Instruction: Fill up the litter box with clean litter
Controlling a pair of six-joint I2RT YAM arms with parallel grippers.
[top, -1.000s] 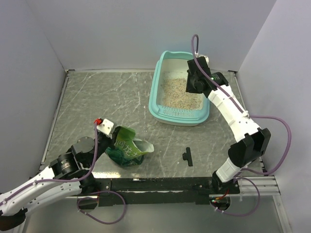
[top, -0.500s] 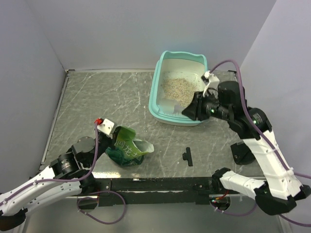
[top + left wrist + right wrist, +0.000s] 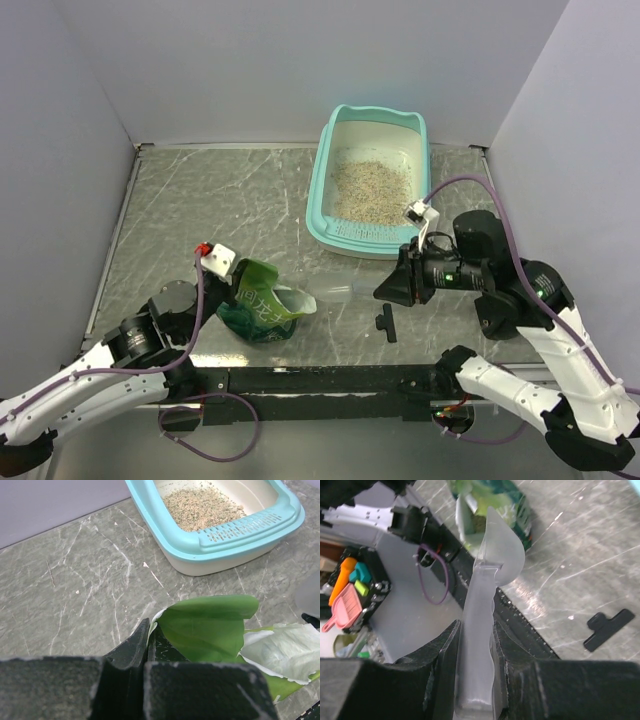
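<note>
Now right fingers pinch clear scoop handle; left fingers pressed together on green pouch rim.

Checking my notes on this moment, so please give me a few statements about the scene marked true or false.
1. The litter box has litter in it. True.
2. The right gripper is empty. False: it is closed on a clear scoop.
3. The scoop hangs over the litter box. False: it is over the table, between the box and the green pouch.
4. The left gripper pinches the edge of the pouch. True.
5. A black clip lies on the table. True.
</note>
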